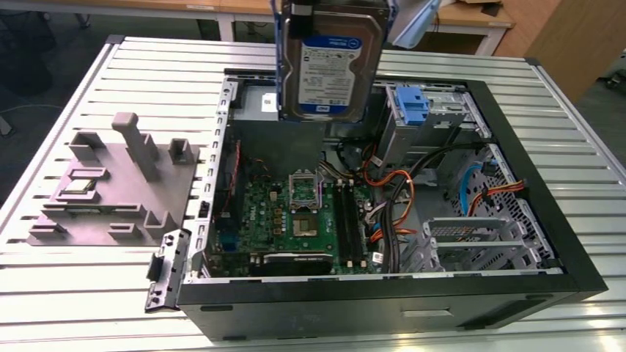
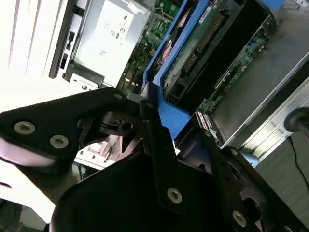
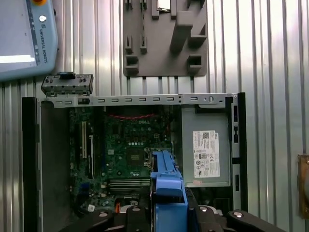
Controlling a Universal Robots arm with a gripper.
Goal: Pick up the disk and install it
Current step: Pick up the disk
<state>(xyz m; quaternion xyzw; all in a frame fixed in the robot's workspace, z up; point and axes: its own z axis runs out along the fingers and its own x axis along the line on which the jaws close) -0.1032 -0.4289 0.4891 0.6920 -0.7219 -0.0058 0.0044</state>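
Disk (image 1: 328,62) hangs upright below the tool (image 3: 169,212), which we see clamped on its blue side rails; its long axis is vertical, above the open computer case (image 1: 391,312) on the bench (image 1: 78,293).

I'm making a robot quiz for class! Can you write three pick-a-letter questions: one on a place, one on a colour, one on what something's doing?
1. Where is the disk?
A) on the green board
B) in the air above the open computer case
C) on the table
2. Its side rails are:
A) red
B) yellow
C) blue
3. The gripper is:
A) clamping the disk
B) open, empty
C) pushing the table
Answers: B, it hangs over the case; C, blue plastic edges it; A, it squeezes a rail in the second wrist view.
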